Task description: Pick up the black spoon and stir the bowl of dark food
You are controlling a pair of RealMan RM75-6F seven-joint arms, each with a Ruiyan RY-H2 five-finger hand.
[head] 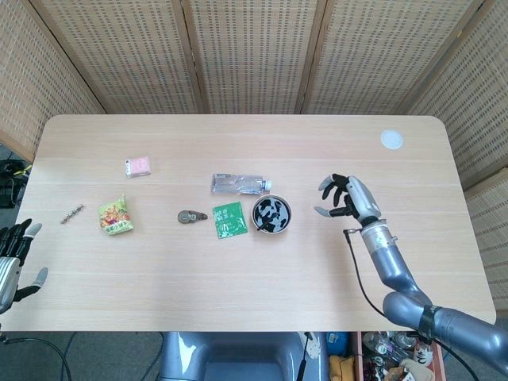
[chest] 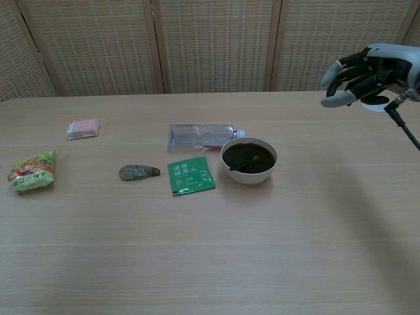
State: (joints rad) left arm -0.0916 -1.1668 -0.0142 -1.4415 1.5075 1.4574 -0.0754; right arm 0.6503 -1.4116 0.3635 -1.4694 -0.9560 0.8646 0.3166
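Spoon (chest: 240, 165) lies in the bowl of dark food (chest: 249, 159) at mid-table, handle on the near-left rim, nobody holding it. Right hand (chest: 359, 70) hangs well off to the right, fingers spread and empty; left hand (head: 14, 255) sits at the table's near-left edge, fingers apart, holding nothing.

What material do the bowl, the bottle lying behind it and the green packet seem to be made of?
The bowl looks like white glazed ceramic or hard plastic: smooth, opaque rim.
The bottle seems clear thin plastic: the table shows through it.
The green packet appears to be glossy printed foil or plastic film, flat with sealed edges.
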